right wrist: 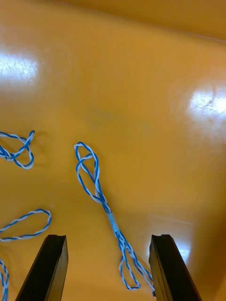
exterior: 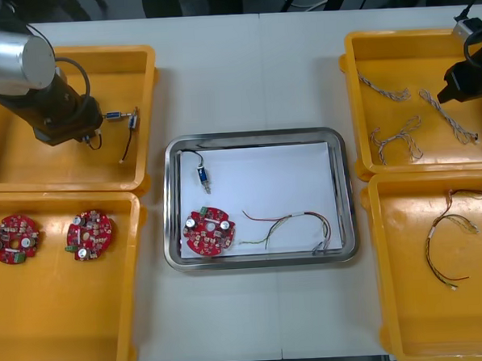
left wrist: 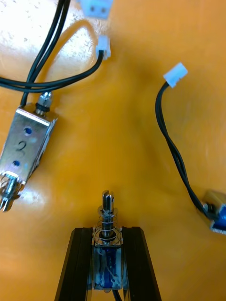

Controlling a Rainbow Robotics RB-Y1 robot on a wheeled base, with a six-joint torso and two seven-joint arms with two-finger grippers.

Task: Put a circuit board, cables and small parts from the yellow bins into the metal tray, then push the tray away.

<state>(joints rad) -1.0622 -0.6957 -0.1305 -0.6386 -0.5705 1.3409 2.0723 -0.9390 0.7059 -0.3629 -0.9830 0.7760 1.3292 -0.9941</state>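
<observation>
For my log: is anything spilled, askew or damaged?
Nothing stands out: circuit board, cable and small metal part lie inside the metal tray. Left end effector grips another part in its bin; right end effector is open over a twisted cable.

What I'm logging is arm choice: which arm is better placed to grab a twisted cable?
Right: right hand hangs open over a twisted cable in its yellow bin; left hand is shut on a small metal part.

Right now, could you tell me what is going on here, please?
The left gripper, in the far-left yellow bin, is shut on a small metal part. The right gripper hangs open over a blue and white cable in the far-right bin. The tray holds a circuit board, a red and yellow cable and another metal part.
</observation>
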